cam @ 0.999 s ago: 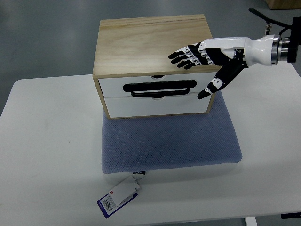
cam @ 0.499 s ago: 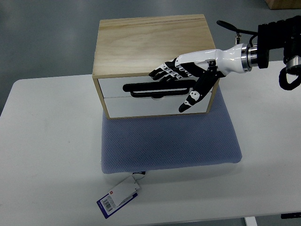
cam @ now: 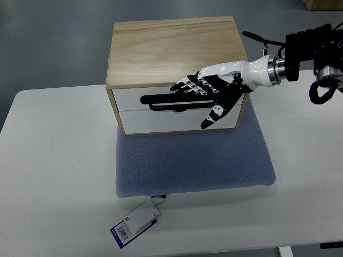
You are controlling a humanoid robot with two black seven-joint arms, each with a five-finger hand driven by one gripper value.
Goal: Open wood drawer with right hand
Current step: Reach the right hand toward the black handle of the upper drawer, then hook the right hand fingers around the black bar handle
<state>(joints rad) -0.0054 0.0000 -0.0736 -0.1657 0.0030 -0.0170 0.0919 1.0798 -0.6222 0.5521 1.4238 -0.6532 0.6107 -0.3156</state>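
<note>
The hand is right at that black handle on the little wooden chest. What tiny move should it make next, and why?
Probably curl the fingers down into the black handle. The right hand lies spread over the front of the upper drawer, fingers extended and gripping nothing, and both drawers look closed, so it needs a hold before pulling.

White table [cam: 59,160] over grey floor [cam: 53,43] — even, soft light.

Right hand [cam: 211,91] over drawer handle [cam: 177,100]

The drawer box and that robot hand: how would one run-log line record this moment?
stage: reaching | right hand: open, fingers spread over black handle | wood drawer box: both drawers closed, on blue mat | left hand: unseen
</note>
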